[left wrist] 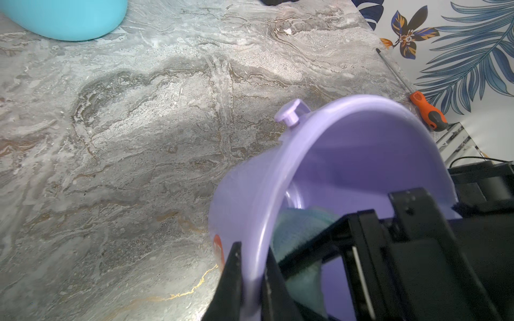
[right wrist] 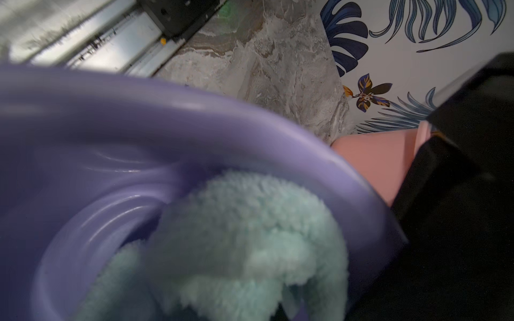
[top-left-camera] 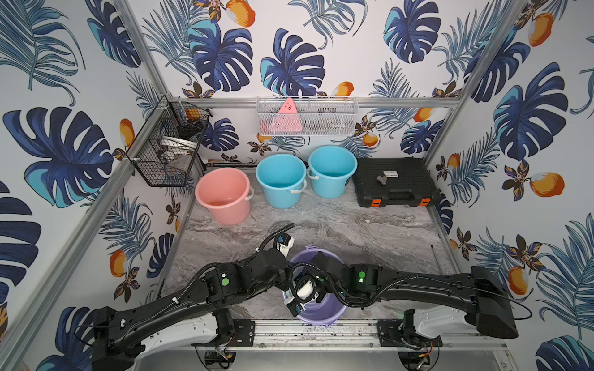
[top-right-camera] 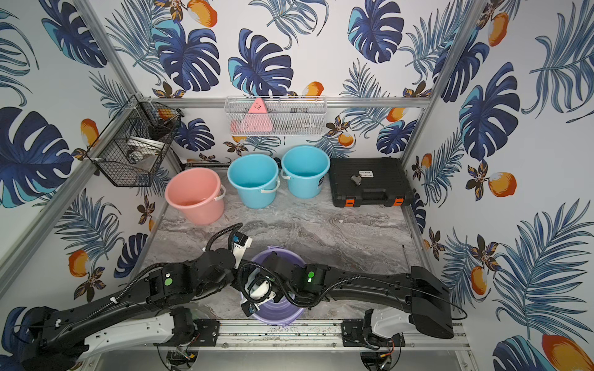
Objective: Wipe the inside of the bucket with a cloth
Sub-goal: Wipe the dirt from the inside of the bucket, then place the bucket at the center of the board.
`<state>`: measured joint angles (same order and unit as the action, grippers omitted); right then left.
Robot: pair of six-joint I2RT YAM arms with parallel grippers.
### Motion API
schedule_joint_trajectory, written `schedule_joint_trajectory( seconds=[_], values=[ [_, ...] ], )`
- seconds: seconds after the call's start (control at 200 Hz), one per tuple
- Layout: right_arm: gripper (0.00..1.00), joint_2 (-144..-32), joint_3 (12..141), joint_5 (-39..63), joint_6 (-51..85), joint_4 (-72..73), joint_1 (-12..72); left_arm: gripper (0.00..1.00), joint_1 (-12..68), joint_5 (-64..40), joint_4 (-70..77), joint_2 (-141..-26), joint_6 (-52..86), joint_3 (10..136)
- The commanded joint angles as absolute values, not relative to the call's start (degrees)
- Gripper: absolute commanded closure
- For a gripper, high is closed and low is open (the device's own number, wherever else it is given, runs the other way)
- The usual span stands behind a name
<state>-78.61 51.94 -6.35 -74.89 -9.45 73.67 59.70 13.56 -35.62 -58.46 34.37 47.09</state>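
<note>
A purple bucket (top-left-camera: 321, 313) (top-right-camera: 278, 314) stands at the front centre of the marble table, under both wrists. In the left wrist view my left gripper (left wrist: 251, 283) is shut on the bucket's rim (left wrist: 258, 244), one finger outside the wall and one inside. The fluffy mint cloth (right wrist: 244, 236) is bunched low inside the bucket against its wall, and also shows in the left wrist view (left wrist: 301, 222). My right gripper (left wrist: 311, 247) reaches down into the bucket and is shut on the cloth. The cloth hides its fingertips in the right wrist view.
A pink bucket (top-left-camera: 223, 194) and two blue buckets (top-left-camera: 281, 180) (top-left-camera: 332, 170) stand at the back, beside a black tool case (top-left-camera: 393, 181). An orange-handled screwdriver (left wrist: 428, 111) lies by the right wall. Wire baskets (top-left-camera: 167, 144) (top-left-camera: 307, 115) hang on the walls.
</note>
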Motion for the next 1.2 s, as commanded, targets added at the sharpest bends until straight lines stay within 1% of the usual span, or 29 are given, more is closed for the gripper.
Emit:
schedule_joint_trajectory(
  seconds=[0.0,0.14,0.225,0.355,0.56,0.67,0.796,0.926,1.051,1.191],
  values=[
    [1.00,-78.6,51.5,-14.5,-85.5,0.1,73.7,1.00,59.7,12.6,-32.3,-58.2,34.6,47.4],
    [1.00,-77.1,51.5,-18.8,-90.4,-1.8,72.8,1.00,59.7,13.0,-33.1,-57.3,34.6,47.3],
    [1.00,-74.9,51.6,-19.7,-90.6,-4.8,72.0,1.00,59.7,13.0,-33.6,-57.0,34.5,47.3],
    [1.00,-71.6,51.1,-23.8,-90.2,-8.3,70.8,1.00,59.7,13.1,-34.0,-56.6,34.6,47.1],
    [1.00,-65.1,51.0,-29.0,-83.3,-21.2,70.4,1.00,59.7,13.8,-34.6,-56.5,34.7,47.6],
    [1.00,-61.6,51.7,-28.8,-76.6,-30.0,70.5,1.00,59.7,14.8,-35.1,-56.6,35.2,48.1],
    [1.00,-59.5,55.1,-25.5,-64.1,-42.7,71.0,1.00,59.7,15.6,-35.2,-57.0,35.9,48.6],
    [1.00,-58.7,58.6,-17.0,-48.5,-52.3,71.3,1.00,59.4,15.9,-34.5,-57.1,37.5,48.6],
    [1.00,-58.7,59.8,-8.6,-35.7,-53.7,71.5,1.00,57.8,13.6,-32.8,-58.1,38.1,48.8],
    [1.00,-57.8,58.8,0.0,-25.1,-49.2,71.5,1.00,55.5,10.0,-30.6,-60.4,37.6,49.8]
  ],
)
